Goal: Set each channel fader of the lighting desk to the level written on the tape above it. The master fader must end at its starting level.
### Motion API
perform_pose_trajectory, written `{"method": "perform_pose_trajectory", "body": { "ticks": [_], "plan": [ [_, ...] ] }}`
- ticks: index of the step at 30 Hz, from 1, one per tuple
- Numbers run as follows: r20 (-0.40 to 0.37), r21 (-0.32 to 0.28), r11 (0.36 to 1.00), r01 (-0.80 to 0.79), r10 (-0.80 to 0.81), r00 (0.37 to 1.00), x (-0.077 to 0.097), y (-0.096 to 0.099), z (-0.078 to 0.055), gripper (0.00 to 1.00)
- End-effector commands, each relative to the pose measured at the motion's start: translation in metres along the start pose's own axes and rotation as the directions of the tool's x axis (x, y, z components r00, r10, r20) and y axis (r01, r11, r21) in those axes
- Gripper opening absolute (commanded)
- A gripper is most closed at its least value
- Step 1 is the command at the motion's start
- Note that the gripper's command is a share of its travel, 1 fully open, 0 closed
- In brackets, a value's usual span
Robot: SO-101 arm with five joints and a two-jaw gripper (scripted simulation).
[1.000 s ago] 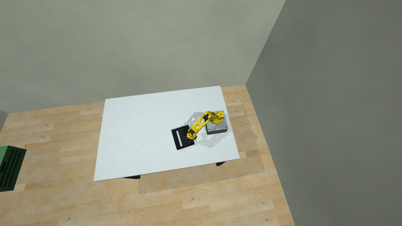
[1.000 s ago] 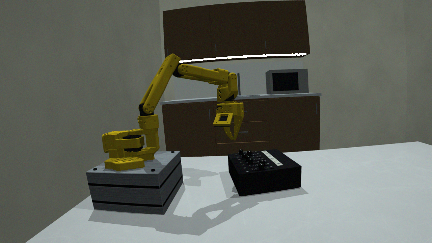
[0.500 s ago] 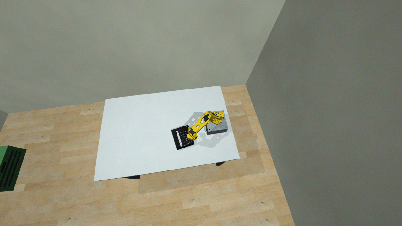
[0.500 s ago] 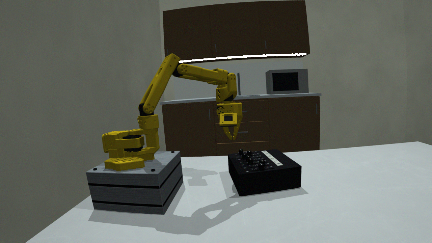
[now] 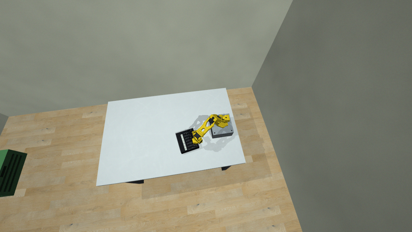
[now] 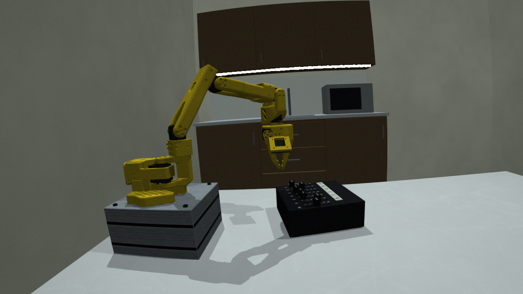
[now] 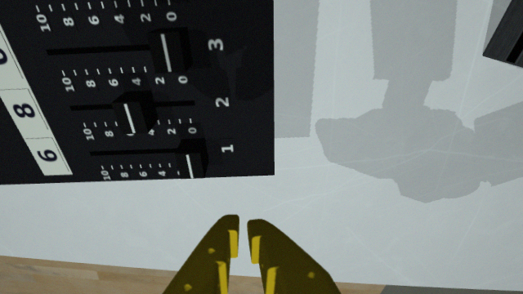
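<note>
Gripper (image 5: 197, 142) (image 6: 281, 168) (image 7: 243, 218) pressed together, nothing pinched, bottom center of wrist view; lighting desk (image 5: 182, 144) (image 6: 325, 215) (image 7: 253, 155) upper left of it, fader slots running roughly left-right.

The gripper (image 5: 197, 140) (image 6: 281, 168) (image 7: 243, 220) has turned at the wrist, swinging its square frame (image 6: 273, 145) rightward in the exterior view
</note>
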State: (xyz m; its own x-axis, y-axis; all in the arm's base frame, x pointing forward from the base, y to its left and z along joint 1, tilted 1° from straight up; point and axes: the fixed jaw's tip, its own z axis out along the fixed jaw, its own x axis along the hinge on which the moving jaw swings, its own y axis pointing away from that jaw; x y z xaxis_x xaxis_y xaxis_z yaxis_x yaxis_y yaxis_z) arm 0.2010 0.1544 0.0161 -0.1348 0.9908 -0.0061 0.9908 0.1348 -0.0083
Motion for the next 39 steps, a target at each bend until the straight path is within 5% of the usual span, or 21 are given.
{"method": "perform_pose_trajectory", "body": {
  "ticks": [1, 28, 39],
  "plan": [
    [-0.007, -0.01, 0.999, 0.034, -0.034, 0.999, 0.002, -0.001, -0.003, 0.0],
    [-0.007, -0.011, 0.998, 0.064, -0.064, 0.998, 0.003, -0.002, -0.002, 0.0],
    [-0.007, -0.011, 0.998, 0.064, -0.064, 0.998, 0.003, -0.001, 0.009, 0.0]
  ]
}}
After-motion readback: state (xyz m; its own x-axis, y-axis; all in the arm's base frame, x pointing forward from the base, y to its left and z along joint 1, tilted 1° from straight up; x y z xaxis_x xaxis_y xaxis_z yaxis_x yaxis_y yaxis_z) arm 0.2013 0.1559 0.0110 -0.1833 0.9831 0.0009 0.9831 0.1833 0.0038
